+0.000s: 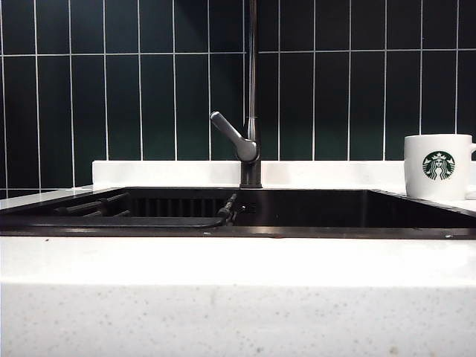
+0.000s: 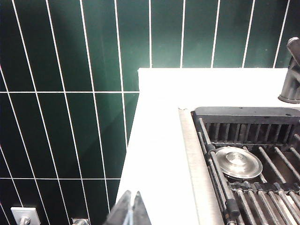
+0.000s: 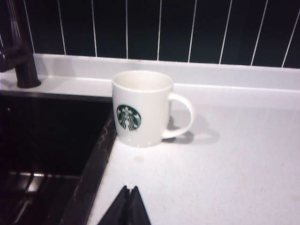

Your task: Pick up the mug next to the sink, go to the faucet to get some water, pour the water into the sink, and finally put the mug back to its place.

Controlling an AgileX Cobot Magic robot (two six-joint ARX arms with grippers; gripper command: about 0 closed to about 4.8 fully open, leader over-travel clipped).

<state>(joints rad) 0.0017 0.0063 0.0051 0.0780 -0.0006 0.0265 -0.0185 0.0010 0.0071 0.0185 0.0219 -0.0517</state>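
The mug (image 3: 143, 108) is parked upright on the white counter (image 3: 225, 168), right by the sink (image 3: 47, 140) corner, handle turned away from the basin. The faucet (image 1: 251, 111) is cut off at the top in the exterior view. A rack (image 2: 253, 187) and a metal strainer (image 2: 238, 162) are seen inside the sink. Left claw (image 2: 132, 208) and right claw (image 3: 127, 206) are both clenched, nothing grasped, only their tips visible.

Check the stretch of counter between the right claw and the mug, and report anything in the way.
Nothing visible blocks it. The right claw, shut, hangs above bare white speckled counter, and the white ceramic logo mug stands upright ahead, beside the black recessed sink's corner, its handle facing away from the sink.
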